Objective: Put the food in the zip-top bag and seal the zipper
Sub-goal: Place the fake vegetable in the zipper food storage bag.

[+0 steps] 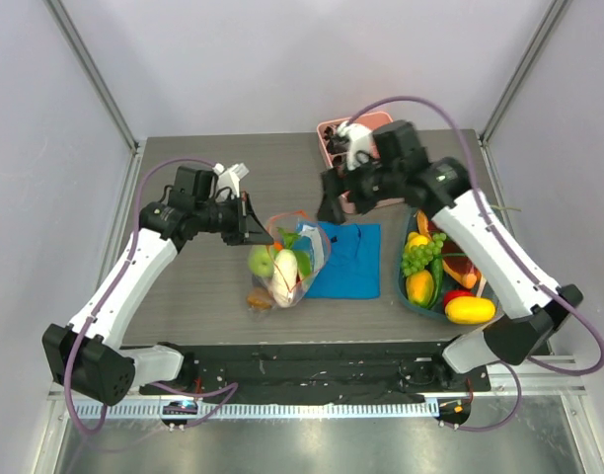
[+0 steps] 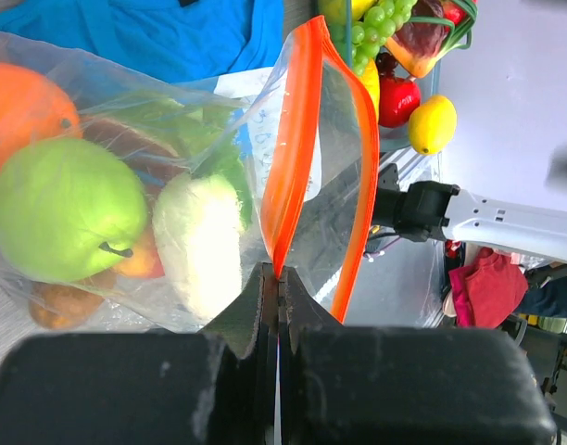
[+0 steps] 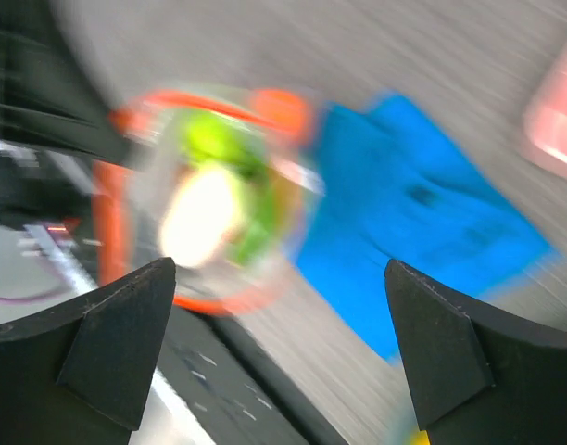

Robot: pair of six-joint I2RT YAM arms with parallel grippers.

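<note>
Left gripper [image 2: 279,278]: pinched tight on the zipper [image 2: 291,139], lifting that edge so the zip-top bag [image 2: 209,120] gaped open.
Right gripper [image 3: 282,334]: jaws wide, nothing in them, moving fast near the mouth.
Food: green apple [image 2: 66,218] and other pieces sat inside the bag.
Left wrist view: showed the pinch up close.
Top view: more pieces waited in the tray [image 1: 403,281], well to the right.

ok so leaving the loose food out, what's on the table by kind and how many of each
zip-top bag: 1
blue cloth: 1
pink tray: 1
fruit bowl: 1
total: 4
</note>
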